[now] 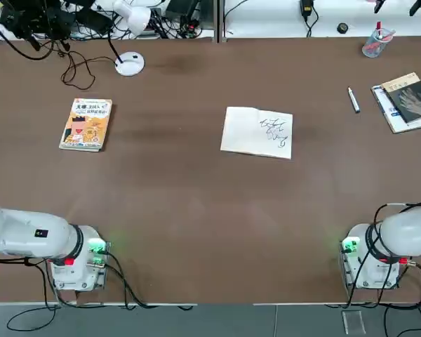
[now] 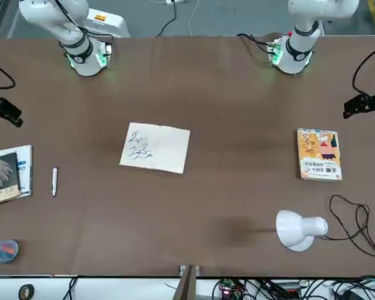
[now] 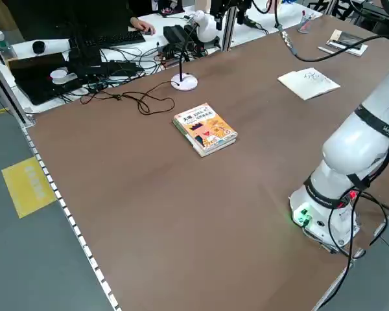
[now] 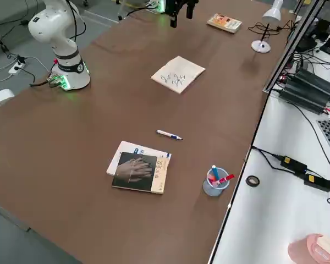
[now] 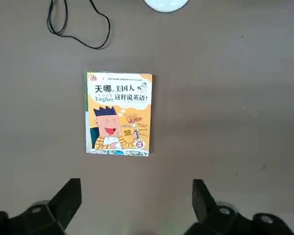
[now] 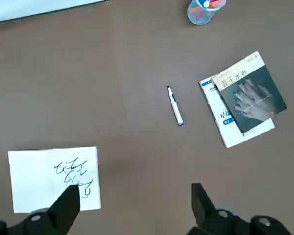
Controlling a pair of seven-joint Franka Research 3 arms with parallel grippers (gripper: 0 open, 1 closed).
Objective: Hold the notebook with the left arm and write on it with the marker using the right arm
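My right gripper (image 6: 137, 208) is hanging high over the table with nothing between its spread fingers, and my left gripper (image 5: 137, 210) is hovering above the illustrated book (image 5: 119, 117), likewise spread and empty. Below my right one, the marker (image 6: 175, 106) is lying flat, well apart from the open notebook (image 1: 257, 132), whose right-hand page is carrying dark scribbles.

I am judging the marker the riskier thing: it is slim and round-looking, so if I am closing off-centre or askew to its slant, it could be rolling away or twisting in my grip. Coming down too low could be jamming my tips on the tabletop. Later, pressing the nib without my left hand steadying the pages could be dragging the notebook or lifting a leaf. With both arms meeting over so small a booklet, I could be bumping my partner.

Just beyond the marker, the dark-covered book (image 4: 137, 171) is overlapping a white booklet (image 1: 391, 111), close enough to be catching a wide finger. The pen cup (image 4: 215, 183) is standing farther out. Nothing is covering the marker or the notebook.
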